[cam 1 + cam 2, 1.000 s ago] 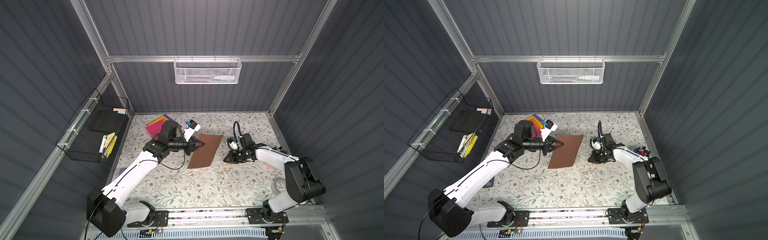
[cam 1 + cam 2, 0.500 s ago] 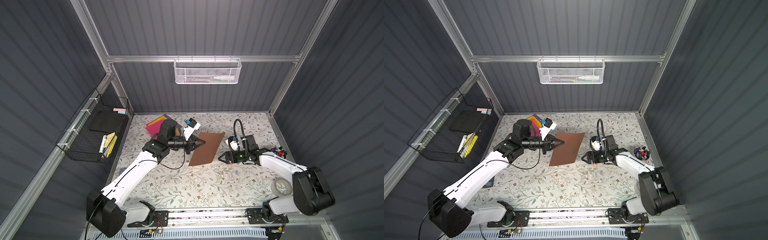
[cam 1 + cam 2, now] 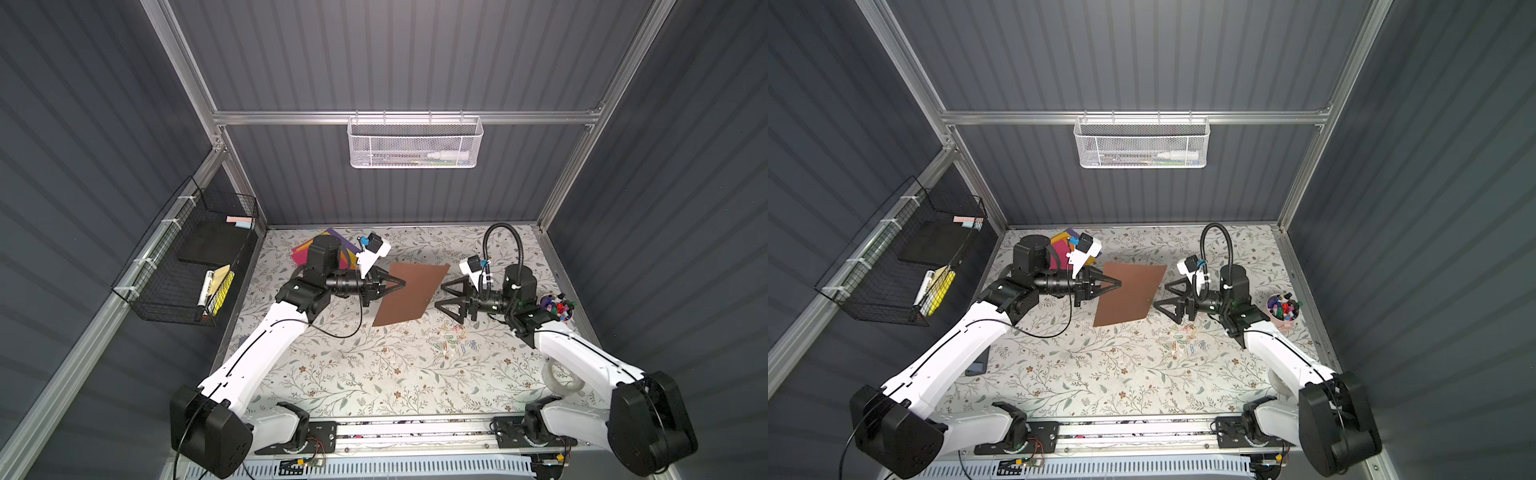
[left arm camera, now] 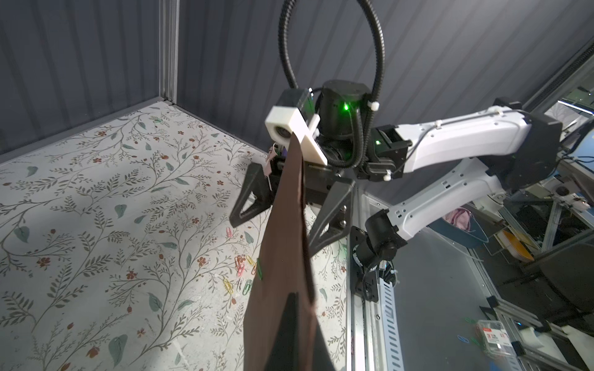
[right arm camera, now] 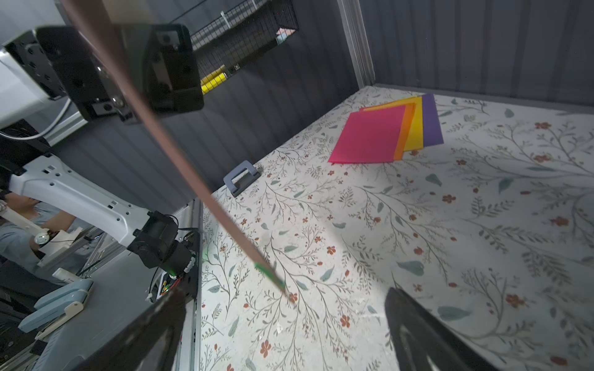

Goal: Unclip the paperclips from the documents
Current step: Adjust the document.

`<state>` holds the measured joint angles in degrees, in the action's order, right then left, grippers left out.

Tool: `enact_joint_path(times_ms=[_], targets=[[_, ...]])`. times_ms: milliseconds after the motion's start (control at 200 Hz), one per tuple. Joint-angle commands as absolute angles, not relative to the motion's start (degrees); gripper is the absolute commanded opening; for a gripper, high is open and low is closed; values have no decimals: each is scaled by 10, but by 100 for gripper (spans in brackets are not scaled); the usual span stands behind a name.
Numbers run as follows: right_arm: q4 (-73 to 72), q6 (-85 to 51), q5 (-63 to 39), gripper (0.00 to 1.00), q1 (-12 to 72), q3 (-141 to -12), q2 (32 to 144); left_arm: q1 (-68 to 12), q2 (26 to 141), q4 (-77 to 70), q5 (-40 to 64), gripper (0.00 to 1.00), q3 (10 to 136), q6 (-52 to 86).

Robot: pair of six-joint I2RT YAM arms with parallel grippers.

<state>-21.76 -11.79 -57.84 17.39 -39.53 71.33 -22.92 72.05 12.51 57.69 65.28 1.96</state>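
Right tool (image 3: 439, 296) widened — paperclip (image 5: 269, 273) edge-on.

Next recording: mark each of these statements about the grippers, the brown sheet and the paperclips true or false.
1. The left gripper is shut on the brown sheet, holding it above the table. True.
2. The right gripper is shut on a paperclip. False: its jaws are wide open and hold nothing, facing the sheet's edge.
3. A green paperclip is clipped on the brown sheet. True.
4. No paperclips lie on the table. False: loose paperclips lie scattered below the right gripper.
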Motion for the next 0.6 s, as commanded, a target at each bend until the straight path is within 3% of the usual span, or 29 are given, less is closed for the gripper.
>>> enact_joint_path(times_ms=[0,145,245,425,540,595], targets=[[-309,-161,-641,99,172,-426,730,-228,726,145,608,0,670,-4],[-325,-192,-699,96,182,-463,747,-228,726,146,611,0,670,-5],[-311,-200,-726,84,191,-482,753,-228,728,147,614,0,669,-8],[-280,-201,-750,44,198,-505,760,-229,732,138,616,0,668,-6],[-267,-195,-753,9,200,-510,759,-228,733,135,620,0,668,-4],[-256,-190,-756,0,200,-516,759,-227,732,137,619,0,667,-4]])
